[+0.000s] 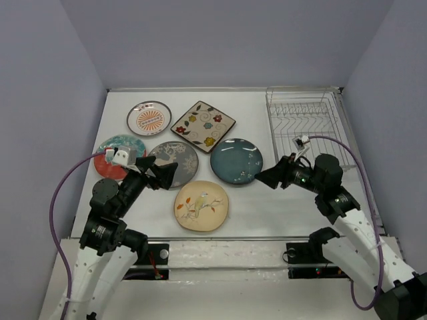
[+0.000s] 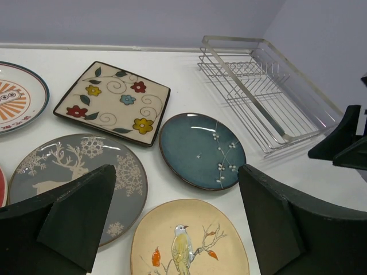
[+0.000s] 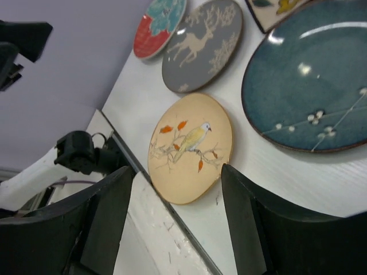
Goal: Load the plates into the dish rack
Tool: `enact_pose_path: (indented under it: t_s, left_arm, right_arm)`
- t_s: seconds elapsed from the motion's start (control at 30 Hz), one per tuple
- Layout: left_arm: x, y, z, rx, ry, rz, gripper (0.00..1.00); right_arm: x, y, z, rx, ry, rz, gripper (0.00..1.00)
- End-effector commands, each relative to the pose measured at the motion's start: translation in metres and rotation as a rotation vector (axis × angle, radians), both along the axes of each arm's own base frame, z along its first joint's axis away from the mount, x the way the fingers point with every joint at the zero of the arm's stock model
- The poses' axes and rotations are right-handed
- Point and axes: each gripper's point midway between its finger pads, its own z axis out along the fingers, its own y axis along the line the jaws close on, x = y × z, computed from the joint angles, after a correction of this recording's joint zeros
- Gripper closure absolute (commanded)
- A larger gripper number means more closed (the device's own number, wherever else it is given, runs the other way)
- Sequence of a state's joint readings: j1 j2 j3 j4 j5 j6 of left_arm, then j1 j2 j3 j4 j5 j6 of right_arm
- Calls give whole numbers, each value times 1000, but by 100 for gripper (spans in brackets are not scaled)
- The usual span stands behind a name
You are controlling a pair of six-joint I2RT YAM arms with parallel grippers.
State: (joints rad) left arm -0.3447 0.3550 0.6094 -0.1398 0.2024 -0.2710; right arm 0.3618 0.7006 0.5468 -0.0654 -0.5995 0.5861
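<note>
Six plates lie flat on the white table: orange-sunburst (image 1: 149,118), square floral (image 1: 203,126), teal-and-red (image 1: 110,152), grey reindeer-patterned (image 1: 177,153), dark teal-blue (image 1: 236,161) and cream bird (image 1: 201,205). The silver wire dish rack (image 1: 307,127) stands empty at the back right. My left gripper (image 1: 163,175) is open and empty, hovering over the near edge of the grey plate (image 2: 74,172), with the bird plate (image 2: 189,240) showing between its fingers. My right gripper (image 1: 267,177) is open and empty just right of the blue plate (image 3: 309,86), facing the bird plate (image 3: 192,146).
The rack (image 2: 258,91) sits in a clear plastic tray against the right wall. The table's near edge (image 3: 172,229) runs under my right arm. Grey walls close in the back and both sides.
</note>
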Motion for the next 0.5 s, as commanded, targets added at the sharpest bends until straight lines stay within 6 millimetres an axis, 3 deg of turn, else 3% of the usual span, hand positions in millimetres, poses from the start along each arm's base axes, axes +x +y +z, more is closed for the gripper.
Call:
enact_pose_path:
  t_s: [0.0,0.27,0.3,0.47]
  left_arm:
    - [-2,-2,28,-15,-74,-22,1]
    - [-4,-1,30,-17,-86,-22,1]
    - [-5,-1,30,-19,-85,-20,1]
    - [-5,2,30,-35,-85,-2,1]
  right_arm:
    - [-10,17,-26,52,95,81,29]
    - [0,63,-63,-161,103,36,26]
    - [-1,69,-80,-201,132,28,27]
    - [-2,86,-115,-179,201,9,31]
